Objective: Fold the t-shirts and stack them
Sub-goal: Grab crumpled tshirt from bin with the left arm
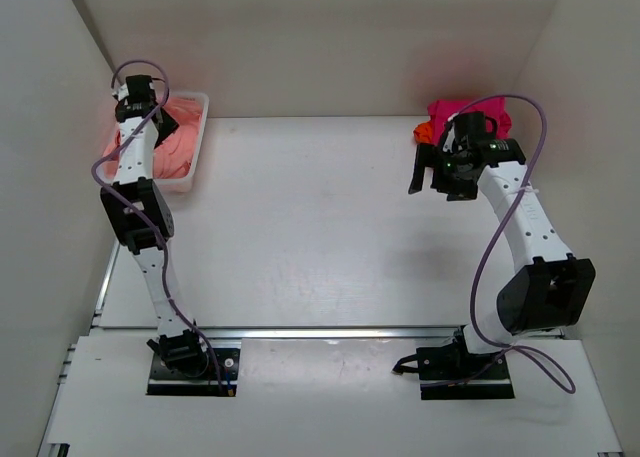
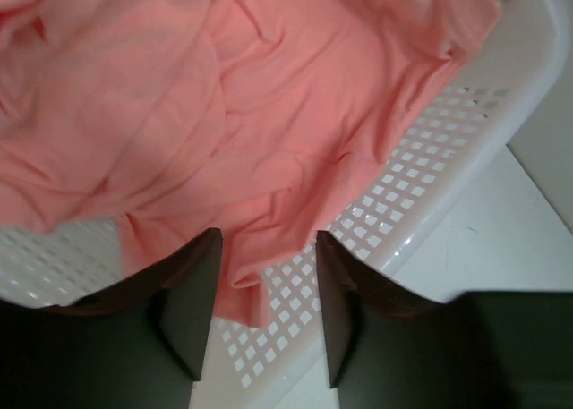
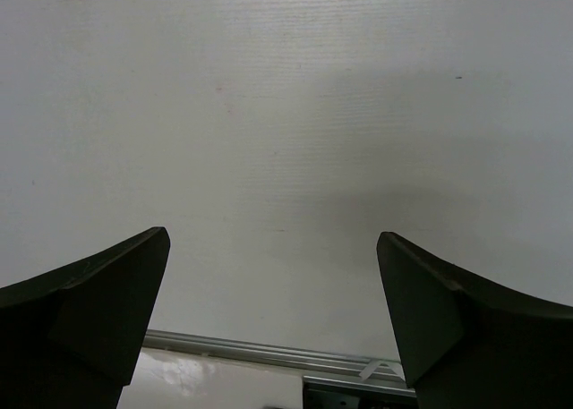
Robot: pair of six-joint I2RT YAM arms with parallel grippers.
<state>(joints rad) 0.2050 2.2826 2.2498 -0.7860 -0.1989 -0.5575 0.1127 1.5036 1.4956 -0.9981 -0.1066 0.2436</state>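
A crumpled salmon-pink t-shirt lies in the white mesh basket at the back left. In the left wrist view the shirt fills the basket. My left gripper hangs over the basket. It is open, with nothing between its fingers. At the back right lies a pile with a magenta t-shirt and an orange one, partly hidden by my right arm. My right gripper is wide open and empty above bare table, just in front of that pile.
White walls close in the table on the left, back and right. A metal rail runs along the table's near edge and also shows in the right wrist view. The arm bases stand at the front.
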